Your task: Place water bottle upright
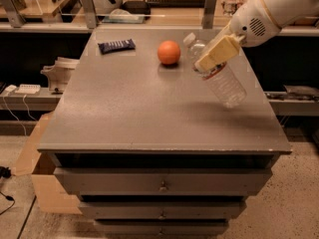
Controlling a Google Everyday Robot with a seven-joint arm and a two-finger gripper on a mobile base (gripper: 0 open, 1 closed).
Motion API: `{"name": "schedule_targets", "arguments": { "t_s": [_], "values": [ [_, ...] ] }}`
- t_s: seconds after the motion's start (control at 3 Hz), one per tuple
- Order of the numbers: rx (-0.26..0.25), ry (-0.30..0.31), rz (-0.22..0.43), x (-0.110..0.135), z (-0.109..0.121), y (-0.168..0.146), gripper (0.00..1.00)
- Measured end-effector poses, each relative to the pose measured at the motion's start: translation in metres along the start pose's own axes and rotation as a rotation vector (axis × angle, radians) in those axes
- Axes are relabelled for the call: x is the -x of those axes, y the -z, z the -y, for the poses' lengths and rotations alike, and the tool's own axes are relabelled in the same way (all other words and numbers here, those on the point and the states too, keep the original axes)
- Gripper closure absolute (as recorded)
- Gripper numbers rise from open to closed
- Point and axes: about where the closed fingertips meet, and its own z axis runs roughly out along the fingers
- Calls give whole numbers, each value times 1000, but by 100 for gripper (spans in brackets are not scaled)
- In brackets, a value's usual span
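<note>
The hand (205,63) reaches in from the upper right over the right side of the table (124,118), its tan fingers (219,51) clamped across the upper part of the water bottle (227,86), near the label band.

Nearest the camera is the front of the table, with drawers (162,183) stacked below its grey top. A cardboard box (37,183) stands on the floor at its left corner.

Further back, the water bottle hangs tilted in the grip, with its white cap (188,38) up and to the left and its clear ribbed base down and to the right. It casts a shadow on the table. I cannot tell whether the base touches the top.

An orange ball (169,52) sits just left of the cap. A dark blue snack bar (116,46) lies further left, near the far edge. Beyond the table runs a cluttered shelf (149,19).
</note>
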Motion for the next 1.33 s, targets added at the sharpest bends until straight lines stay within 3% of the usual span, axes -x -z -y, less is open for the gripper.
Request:
{"name": "schedule_targets", "arguments": {
  "t_s": [0.33,0.67,1.0,1.33],
  "values": [
    [93,29,123,8,-6,0,100],
    [80,69,214,12,-14,13,100],
    [40,50,331,8,-14,20,100],
    [29,45,343,8,-12,23,100]
  ]
}}
